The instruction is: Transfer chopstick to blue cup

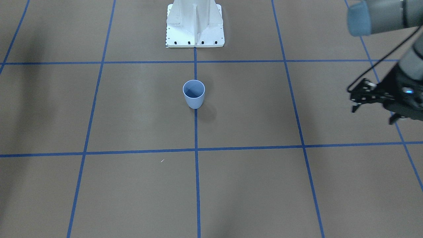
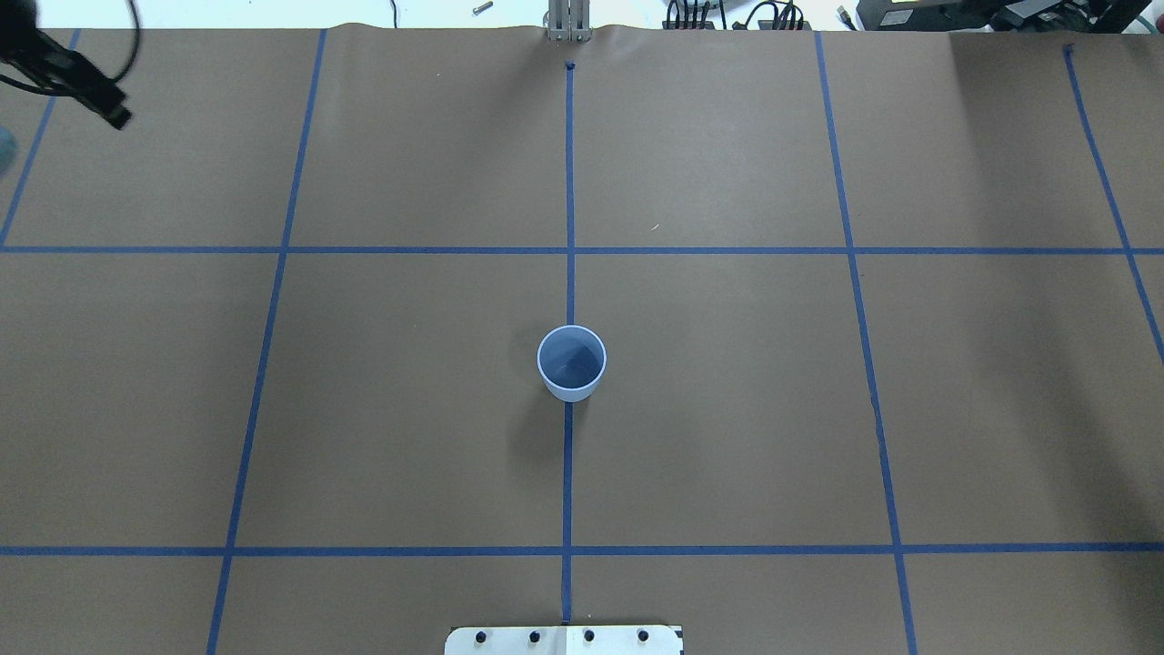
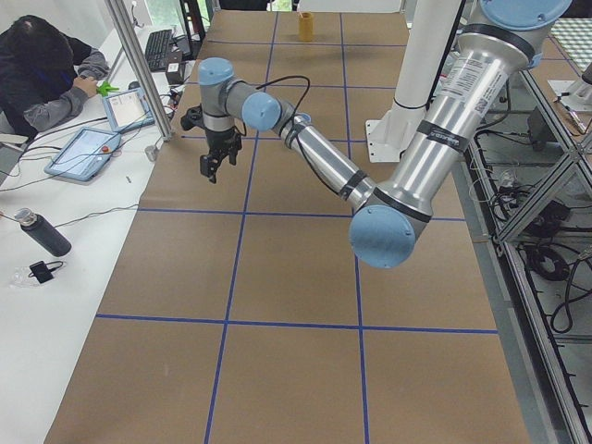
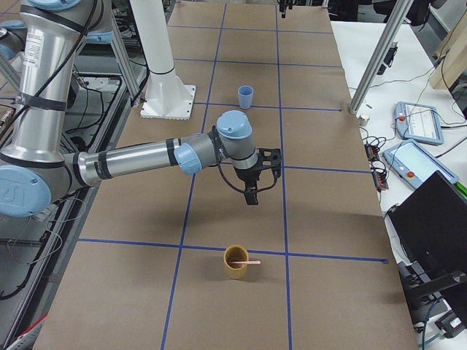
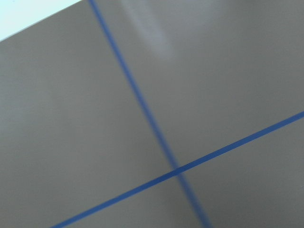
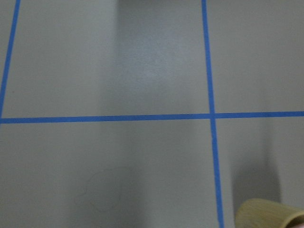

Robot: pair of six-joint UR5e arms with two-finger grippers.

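Exterior right, lower centre: chopstick (image 4: 252, 262) tiny inside tan cup (image 4: 235, 274); right gripper (image 4: 252, 198) opening unclear. Left gripper (image 1: 372, 115) cropped, fingers apart, empty.

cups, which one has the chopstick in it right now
The tan cup holds the pink chopstick, which sticks out over its rim; the blue cup is empty.

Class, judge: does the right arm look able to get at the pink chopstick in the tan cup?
Probably yes. The right gripper hangs over bare table near the tan cup, whose pink chopstick sticks out over the open rim; nothing stands between them.
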